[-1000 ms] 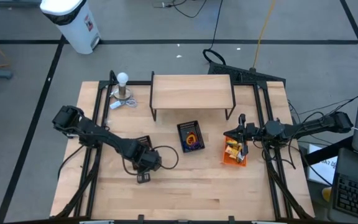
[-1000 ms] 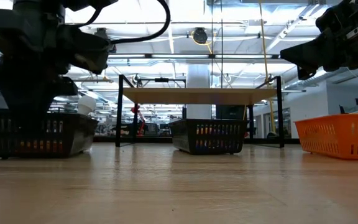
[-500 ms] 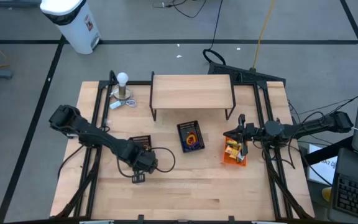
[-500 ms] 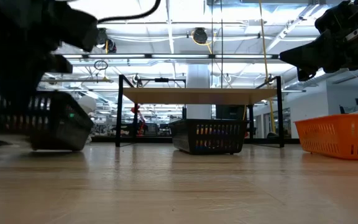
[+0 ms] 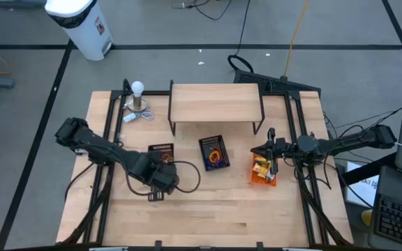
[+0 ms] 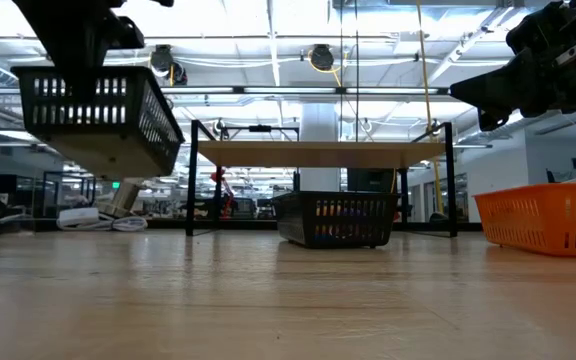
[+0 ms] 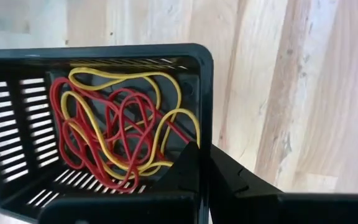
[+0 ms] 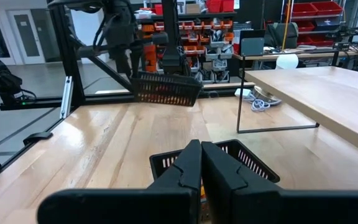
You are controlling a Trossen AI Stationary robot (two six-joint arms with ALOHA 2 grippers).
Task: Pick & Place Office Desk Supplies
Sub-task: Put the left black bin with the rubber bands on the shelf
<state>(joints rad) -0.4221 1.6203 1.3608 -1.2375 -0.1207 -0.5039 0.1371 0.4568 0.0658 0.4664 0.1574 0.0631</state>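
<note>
1. My left gripper is clamped on the rim of a small black basket, one finger inside the wall and one outside, near a corner.
2. In the low view that basket hangs clear of the table, tilted, with my left arm above it. From above it sits over the table's left half, just left of the middle basket.
3. Inside it lie the rubber bands: thin red and yellow loops tangled in one loose heap on the slotted floor. No writing shows on the basket or the bands.
4. My right gripper has its fingers pressed together with nothing between them. It hovers over the table's right side, above the orange basket.
5. The orange basket stands on the table at the right; yellow items show in it from above, too small to read.
6. A second black basket rests on the table near the centre, in front of the small wooden shelf. Orange and purple loops lie in it.
7. At the back left corner stands a metal stand with a white ball on top.
8. A white bin on the floor beyond the table carries a label with a red mark, which I cannot read.
</note>
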